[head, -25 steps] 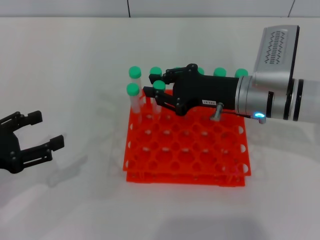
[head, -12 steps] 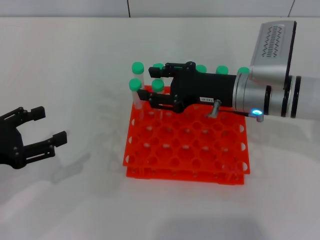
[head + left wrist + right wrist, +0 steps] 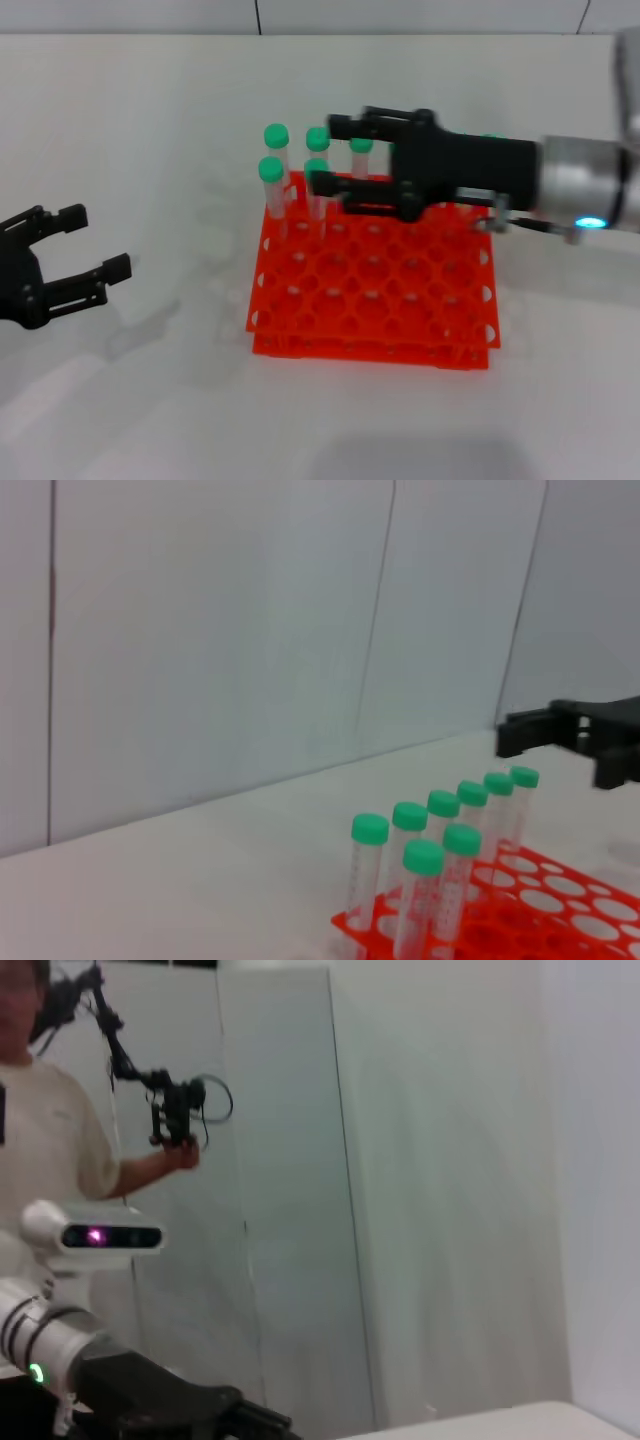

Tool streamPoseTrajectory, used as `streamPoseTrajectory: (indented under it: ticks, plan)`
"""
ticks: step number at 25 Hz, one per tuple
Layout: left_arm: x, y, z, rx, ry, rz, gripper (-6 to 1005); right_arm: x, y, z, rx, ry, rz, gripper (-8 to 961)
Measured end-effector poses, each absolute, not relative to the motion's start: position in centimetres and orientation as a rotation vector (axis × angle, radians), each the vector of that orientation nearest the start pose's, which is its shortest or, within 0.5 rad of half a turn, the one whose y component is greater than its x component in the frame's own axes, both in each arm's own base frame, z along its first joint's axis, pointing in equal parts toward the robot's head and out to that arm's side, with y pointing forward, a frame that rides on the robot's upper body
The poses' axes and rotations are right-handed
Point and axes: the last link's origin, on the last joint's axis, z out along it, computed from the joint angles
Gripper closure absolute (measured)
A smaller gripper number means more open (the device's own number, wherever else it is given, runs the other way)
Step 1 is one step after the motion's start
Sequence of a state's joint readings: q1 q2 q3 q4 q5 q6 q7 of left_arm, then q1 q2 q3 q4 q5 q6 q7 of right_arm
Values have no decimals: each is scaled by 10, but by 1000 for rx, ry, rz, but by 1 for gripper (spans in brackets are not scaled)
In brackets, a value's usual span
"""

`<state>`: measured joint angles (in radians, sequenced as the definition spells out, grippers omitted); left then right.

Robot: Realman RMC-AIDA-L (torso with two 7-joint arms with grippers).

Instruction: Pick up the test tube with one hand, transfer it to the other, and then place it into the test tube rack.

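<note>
The orange-red test tube rack (image 3: 370, 300) stands mid-table and holds several green-capped tubes along its far-left corner. One test tube (image 3: 316, 170) stands upright in the second row, just off the lower fingertip of my right gripper (image 3: 324, 155). That gripper is open and empty, hovering over the rack's far edge, and hides some of the back-row tubes. My left gripper (image 3: 97, 240) is open and empty, low at the left, away from the rack. The left wrist view shows the tubes (image 3: 423, 858) in the rack (image 3: 530, 905) and the right gripper's fingers (image 3: 560, 728) behind them.
White tabletop (image 3: 150, 400) lies all around the rack. A grey wall stands behind. In the right wrist view a person (image 3: 60, 1150) holding a hand controller stands beyond my left arm (image 3: 130, 1390).
My right gripper has opened wider and pulled back to the right, away from the second-row tube, which stays standing in the rack. The left gripper has hardly moved.
</note>
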<state>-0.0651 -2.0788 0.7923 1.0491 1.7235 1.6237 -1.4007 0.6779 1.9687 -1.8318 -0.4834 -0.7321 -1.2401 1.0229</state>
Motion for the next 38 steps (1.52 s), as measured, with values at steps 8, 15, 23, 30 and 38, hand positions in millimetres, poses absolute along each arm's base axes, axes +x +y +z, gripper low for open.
streamPoseTrajectory:
  ticks: [8, 15, 23, 30, 38]
  plan:
    - [-311, 260, 61, -2504, -654, -708, 129, 237, 341, -15, -2698, 319, 887, 178]
    - [-299, 280, 51, -2671, -669, -671, 129, 277, 320, -6, -2759, 358, 720, 103]
    - [-286, 297, 37, -2843, -674, -577, 129, 290, 305, -9, -2831, 404, 678, 80]
    - [-278, 300, 37, -2894, -631, -570, 129, 291, 300, -9, -2847, 414, 694, 80]
    - [-275, 302, 37, -2909, -619, -562, 129, 292, 297, -11, -2869, 410, 680, 80]
